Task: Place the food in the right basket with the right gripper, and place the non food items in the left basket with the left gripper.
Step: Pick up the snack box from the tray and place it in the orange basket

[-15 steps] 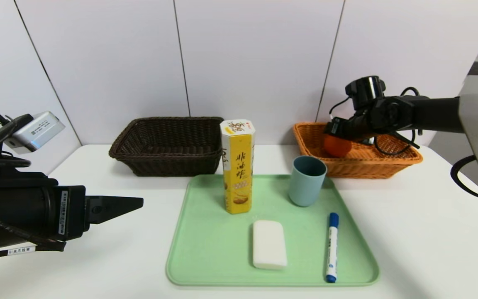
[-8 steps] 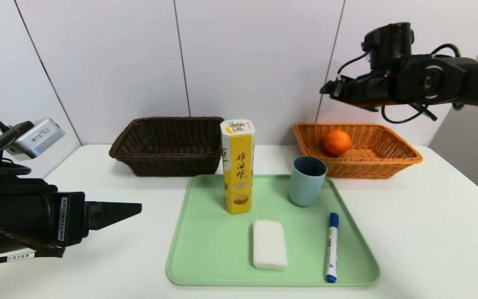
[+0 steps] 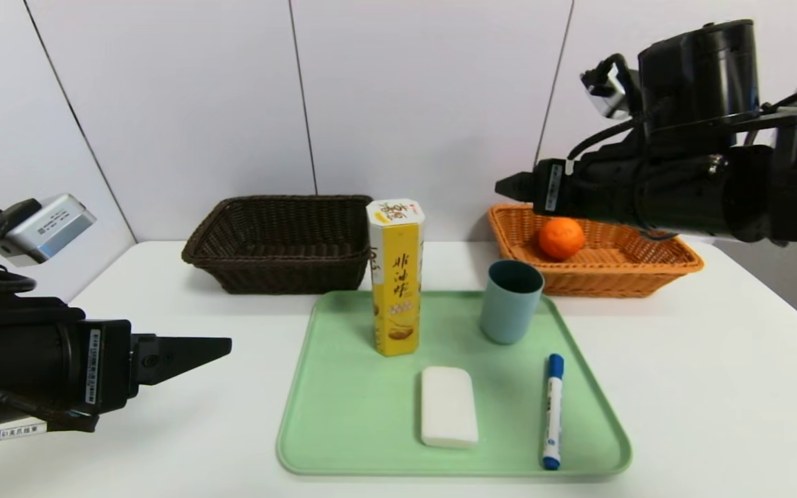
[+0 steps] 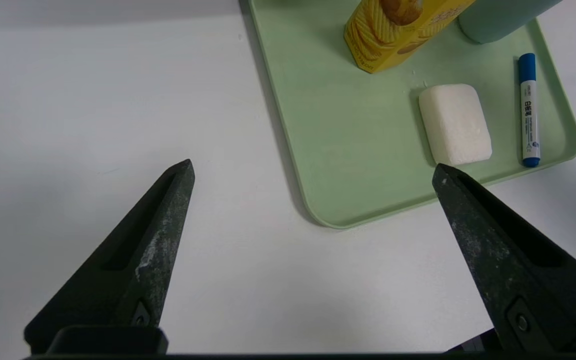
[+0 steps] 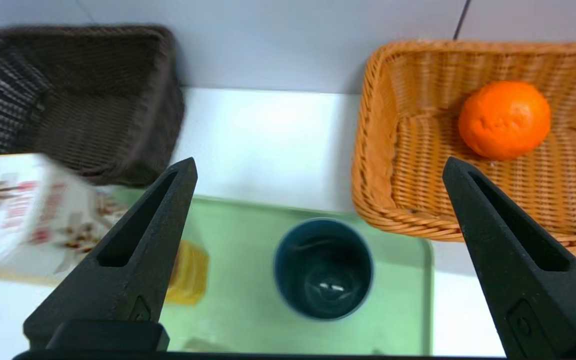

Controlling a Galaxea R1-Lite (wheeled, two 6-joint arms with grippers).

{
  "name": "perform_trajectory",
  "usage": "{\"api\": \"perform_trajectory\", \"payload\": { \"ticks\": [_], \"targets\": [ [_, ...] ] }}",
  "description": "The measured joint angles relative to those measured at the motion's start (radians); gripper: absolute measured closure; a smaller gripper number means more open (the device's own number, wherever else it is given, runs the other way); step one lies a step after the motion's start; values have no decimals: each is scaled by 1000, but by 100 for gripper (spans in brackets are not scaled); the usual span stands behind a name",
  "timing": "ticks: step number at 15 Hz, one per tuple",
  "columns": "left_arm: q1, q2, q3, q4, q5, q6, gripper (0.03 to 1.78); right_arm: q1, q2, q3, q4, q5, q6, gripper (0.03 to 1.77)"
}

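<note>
Jaws of the right gripper are spread empty, withdrawn from the orange wicker basket where the round orange fruit was released; the left gripper, likewise spread, waits beside the green plastic tray.

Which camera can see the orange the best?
The right wrist view: the orange looks big and unblocked in the orange basket. The head view shows it smaller and farther off. The left wrist view misses it.
</note>
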State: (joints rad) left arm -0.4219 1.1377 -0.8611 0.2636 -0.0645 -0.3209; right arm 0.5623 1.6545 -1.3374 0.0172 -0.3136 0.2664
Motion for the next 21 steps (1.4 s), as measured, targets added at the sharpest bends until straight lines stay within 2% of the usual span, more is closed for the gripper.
{"api": "perform_trajectory", "payload": {
  "ticks": [2, 7, 11, 14, 16, 19, 21],
  "targets": [
    [-1, -5, 3, 0, 2, 4, 12, 27, -44, 37, -71, -32, 7, 11],
    [-1, -37, 6, -3, -2, 25, 12, 39, -106, 208, -288, -29, -14, 11],
    [-1, -48, 41, -12, 8, 97, 12, 53, -156, 319, -273, -10, -14, 10],
    [-1, -37, 4, -2, 5, 86, 12, 70, -180, 336, -222, -10, -17, 10],
    [-3, -20, -31, 21, 5, 39, 12, 108, -193, 354, -195, -10, -11, 10],
    [-31, -4, -35, 25, 5, 16, 12, 202, -190, 419, -224, -13, 8, 10],
    [-39, -1, -26, 25, 5, 1, 12, 240, -161, 451, -315, -12, 3, 10]
  ]
}}
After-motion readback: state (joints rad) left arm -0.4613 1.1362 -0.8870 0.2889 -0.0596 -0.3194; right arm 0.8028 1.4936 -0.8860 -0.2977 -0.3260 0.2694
